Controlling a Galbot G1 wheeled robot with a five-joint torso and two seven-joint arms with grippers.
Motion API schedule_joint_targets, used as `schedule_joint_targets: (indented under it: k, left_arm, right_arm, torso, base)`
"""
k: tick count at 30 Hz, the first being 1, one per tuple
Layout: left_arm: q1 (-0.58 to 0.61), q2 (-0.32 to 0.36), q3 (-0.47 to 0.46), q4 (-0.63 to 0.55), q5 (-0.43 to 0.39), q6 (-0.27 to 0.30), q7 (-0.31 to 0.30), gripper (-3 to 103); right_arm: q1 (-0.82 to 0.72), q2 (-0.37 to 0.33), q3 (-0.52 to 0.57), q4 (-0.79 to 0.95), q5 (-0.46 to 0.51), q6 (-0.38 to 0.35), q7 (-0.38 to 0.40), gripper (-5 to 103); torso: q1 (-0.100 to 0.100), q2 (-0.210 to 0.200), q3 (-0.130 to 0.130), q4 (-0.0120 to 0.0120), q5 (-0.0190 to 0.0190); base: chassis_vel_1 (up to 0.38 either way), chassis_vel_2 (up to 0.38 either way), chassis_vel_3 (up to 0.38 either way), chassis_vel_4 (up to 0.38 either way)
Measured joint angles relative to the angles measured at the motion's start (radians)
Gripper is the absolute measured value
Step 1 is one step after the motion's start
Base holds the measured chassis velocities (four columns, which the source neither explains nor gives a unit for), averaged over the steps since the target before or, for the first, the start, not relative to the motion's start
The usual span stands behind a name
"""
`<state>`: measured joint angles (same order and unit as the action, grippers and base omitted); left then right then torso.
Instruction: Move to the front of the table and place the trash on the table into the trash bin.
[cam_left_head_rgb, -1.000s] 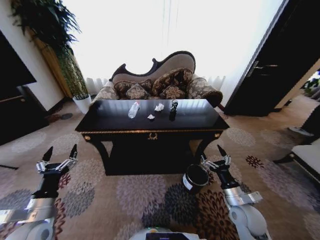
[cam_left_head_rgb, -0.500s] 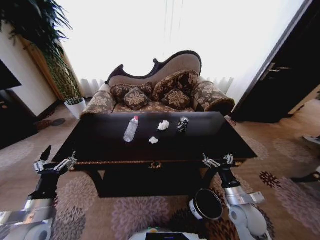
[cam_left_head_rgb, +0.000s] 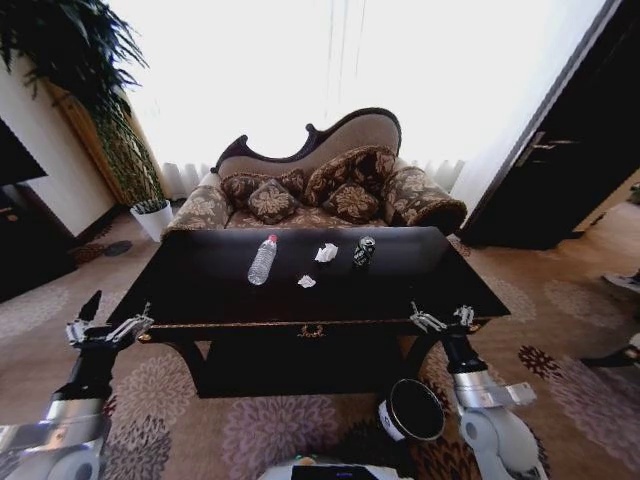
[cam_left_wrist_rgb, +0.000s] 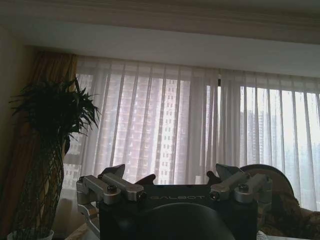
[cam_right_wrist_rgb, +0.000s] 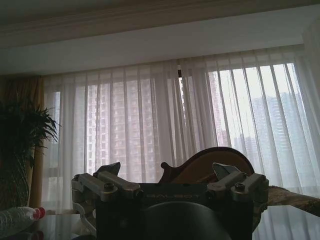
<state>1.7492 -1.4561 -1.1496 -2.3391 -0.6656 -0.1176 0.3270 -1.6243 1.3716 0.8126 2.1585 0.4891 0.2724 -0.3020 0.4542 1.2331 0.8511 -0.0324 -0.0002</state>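
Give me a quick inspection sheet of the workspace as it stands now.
Surface: glossy black table, directly ahead.
Job's things: clear bottle lying on the tabletop; two white paper scraps and; drink can; trash bin on the carpet by the table's right front leg.
Clutter: nothing seen.
Grippers: left gripper open, empty, at the left front corner; right gripper open, empty, at the right front corner.
Cables: nothing seen.
Surroundings: sofa behind the table, potted plant, curtained window.

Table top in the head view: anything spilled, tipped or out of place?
Only the litter itself. On the table, a clear bottle lies on its side, two crumpled paper scraps sit near the middle, and a dark can stands beside them. No spill shows. The trash bin stands upright on the carpet.
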Motion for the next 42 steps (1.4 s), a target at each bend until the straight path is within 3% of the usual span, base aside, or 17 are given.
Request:
schedule_joint_targets:
  k: [11, 18, 20, 23, 25, 26, 29, 31, 34, 36, 42]
  left_arm:
    - [0.006, 0.008, 0.018, -0.022, 0.008, 0.016, -0.041, 100]
    - [0.018, 0.051, 0.089, -0.110, -0.038, 0.098, -0.115, 100]
    - [0.000, 0.113, 0.095, -0.140, -0.059, 0.189, -0.136, 100]
    - [-0.008, 0.155, 0.066, -0.142, -0.092, 0.221, -0.141, 100]
    - [-0.037, 0.245, 0.031, -0.115, -0.132, 0.265, -0.158, 100]
    - [-0.037, 0.245, 0.031, -0.115, -0.132, 0.265, -0.158, 100]
    - [-0.096, 0.348, 0.033, -0.045, -0.165, 0.306, -0.193, 100]
    - [-0.108, 0.364, 0.040, -0.034, -0.182, 0.316, -0.206, 100]
    - [-0.150, 0.432, 0.086, -0.009, -0.281, 0.355, -0.261, 100]
    - [-0.158, 0.446, 0.095, -0.005, -0.295, 0.360, -0.269, 100]
    - [-0.222, 0.597, 0.164, 0.044, -0.354, 0.380, -0.307, 100]
  right_arm:
    - [0.007, 0.006, -0.007, 0.014, -0.006, 0.016, -0.002, 100]
    - [0.003, 0.008, 0.003, 0.067, -0.025, 0.021, 0.012, 100]
    - [0.013, 0.000, -0.025, 0.099, -0.044, 0.011, 0.023, 100]
    - [0.026, -0.010, -0.048, 0.100, -0.053, 0.004, 0.023, 100]
    - [0.028, -0.016, -0.063, 0.100, -0.056, 0.005, 0.024, 100]
    - [0.028, -0.016, -0.063, 0.100, -0.056, 0.005, 0.024, 100]
    - [0.027, -0.017, -0.073, 0.110, -0.056, 0.005, 0.024, 100]
    - [0.027, -0.017, -0.076, 0.112, -0.056, 0.005, 0.024, 100]
    - [0.014, -0.011, -0.102, 0.115, -0.074, 0.014, 0.023, 100]
    - [0.011, -0.009, -0.107, 0.116, -0.080, 0.017, 0.023, 100]
    - [-0.013, 0.006, -0.145, 0.135, -0.105, 0.030, 0.022, 100]
  torso:
    - [-0.001, 0.000, 0.000, 0.0000, 0.0000]
    - [0.000, 0.000, 0.000, 0.0000, 0.0002]
    - [0.000, 0.000, 0.000, -0.0003, -0.0003]
    - [0.000, 0.000, 0.000, 0.0003, -0.0001]
    - [0.000, 0.000, 0.000, 0.0001, 0.0000]
    - [0.000, 0.000, 0.000, 0.0001, 0.0000]
    - [0.000, 0.000, 0.000, -0.0001, -0.0003]
    - [0.000, 0.000, 0.000, -0.0001, -0.0004]
    - [0.000, 0.000, 0.000, -0.0002, -0.0001]
    - [0.000, 0.000, 0.000, 0.0000, -0.0002]
    - [0.000, 0.000, 0.000, 0.0001, -0.0009]
  base:
    - [0.000, 0.000, 0.000, 0.000]
    - [0.000, 0.000, 0.000, 0.000]
    - [0.000, 0.000, 0.000, 0.000]
    - [0.000, 0.000, 0.000, 0.000]
    - [0.000, 0.000, 0.000, 0.000]
    - [0.000, 0.000, 0.000, 0.000]
    - [0.000, 0.000, 0.000, 0.000]
    - [0.000, 0.000, 0.000, 0.000]
    - [0.000, 0.000, 0.000, 0.000]
    - [0.000, 0.000, 0.000, 0.000]
    - [0.000, 0.000, 0.000, 0.000]
